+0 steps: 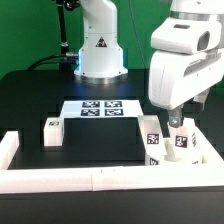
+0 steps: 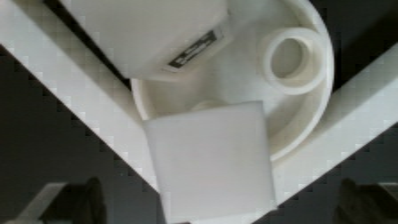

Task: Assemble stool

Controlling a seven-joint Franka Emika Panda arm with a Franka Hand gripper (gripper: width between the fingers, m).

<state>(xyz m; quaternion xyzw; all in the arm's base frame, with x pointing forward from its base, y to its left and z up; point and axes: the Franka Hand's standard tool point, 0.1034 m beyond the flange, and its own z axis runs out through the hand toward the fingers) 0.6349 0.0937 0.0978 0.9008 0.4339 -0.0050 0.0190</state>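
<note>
The round white seat disc (image 2: 267,100) lies against a white rail, and one of its round sockets (image 2: 294,55) shows. One white leg (image 2: 169,40) with a tag rests on the disc. A second leg (image 2: 214,150) stands upright on the disc, between my gripper's (image 2: 217,205) dark fingers (image 2: 71,200). The gripper is open and holds nothing. In the exterior view the gripper (image 1: 175,122) hangs just above two tagged legs (image 1: 153,143) (image 1: 180,140) at the right. The legs and the front rail hide most of the seat there. A third leg (image 1: 52,131) stands apart at the left.
White border rails (image 1: 60,178) run along the front and both sides of the black table. The marker board (image 1: 100,107) lies in the middle in front of the robot base (image 1: 100,50). A rail (image 2: 80,90) crosses the wrist view diagonally beside the seat.
</note>
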